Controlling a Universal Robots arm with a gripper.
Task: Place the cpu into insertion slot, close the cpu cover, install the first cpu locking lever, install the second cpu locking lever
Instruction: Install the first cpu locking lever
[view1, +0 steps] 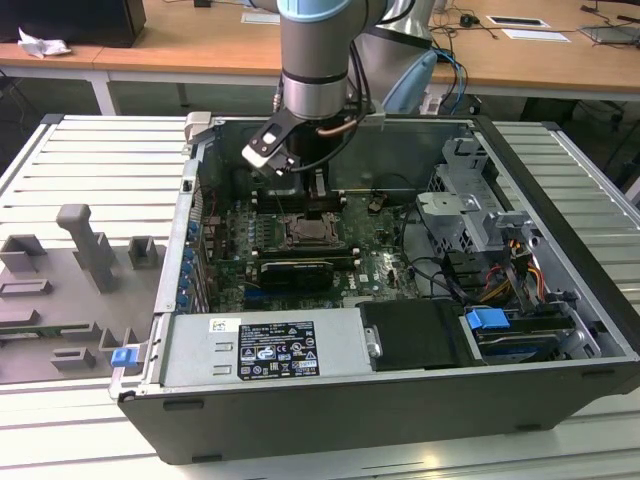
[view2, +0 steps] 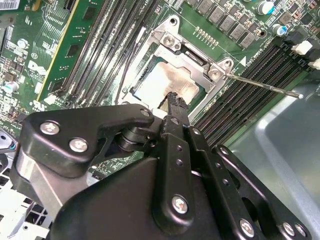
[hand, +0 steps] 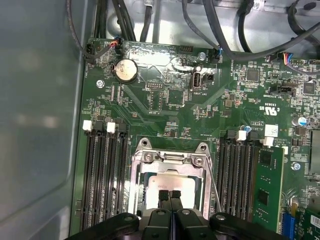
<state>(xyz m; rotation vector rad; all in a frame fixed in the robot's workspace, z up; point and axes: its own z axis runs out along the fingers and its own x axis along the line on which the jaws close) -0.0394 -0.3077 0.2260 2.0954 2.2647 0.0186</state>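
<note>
In the exterior view the insertion slot (view1: 306, 232) sits mid-board inside the open computer case, directly under the arm. The cpu (hand: 167, 184) lies in it, its pale metal top (view2: 167, 82) showing through the cut-out of the cpu cover (hand: 170, 160), which lies flat over it (view2: 192, 55). My gripper (hand: 170, 196) hangs over the chip's middle with its two black fingers pressed together, at or just above the metal top (view2: 176, 101); I cannot tell whether they touch. A thin locking lever (view2: 265, 86) sticks out from one corner of the socket, lifted off the board.
Long black memory slots (hand: 105, 175) flank the socket on both sides. A black graphics card (view1: 295, 270) lies just in front, then the power supply (view1: 265, 350). Drive cage (view1: 470, 210) and cables fill the exterior view's right. A grey parts fixture (view1: 80, 270) stands outside the case.
</note>
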